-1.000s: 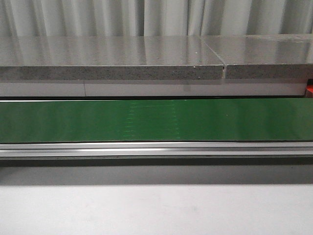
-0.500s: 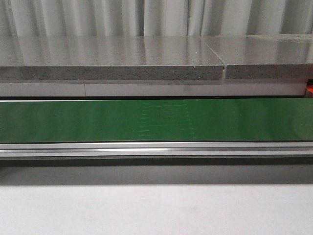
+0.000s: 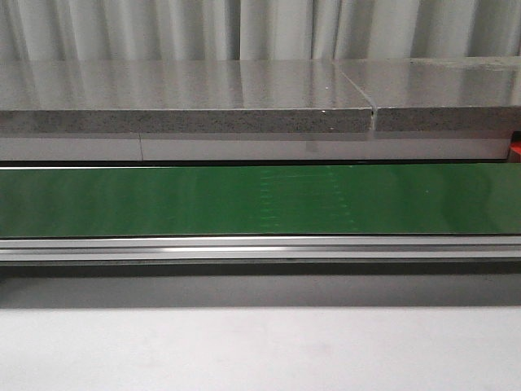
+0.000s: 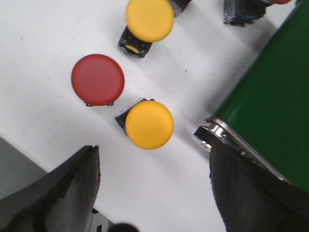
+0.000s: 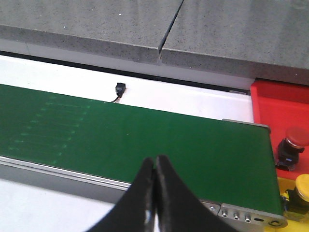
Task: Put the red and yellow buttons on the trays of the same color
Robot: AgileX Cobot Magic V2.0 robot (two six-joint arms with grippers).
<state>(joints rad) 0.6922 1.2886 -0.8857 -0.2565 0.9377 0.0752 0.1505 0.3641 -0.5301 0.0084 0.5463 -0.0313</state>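
One red button (image 4: 282, 1) half cropped.

Neither arm appears in the front view. In the left wrist view, the left gripper (image 4: 152, 193) points downward with its two dark fingers (image 4: 63, 193) spread wide apart, one at each lower corner of the frame; nothing lies between them, and the inner faces are dark and out of focus. In the right wrist view, the right gripper (image 5: 154, 191) has its two black fingers (image 5: 140, 198) pressed together along their inner edges, forming a single tapered point with only a thin seam between them, and they grip nothing. No wrist or forearm links are visible in either wrist view.
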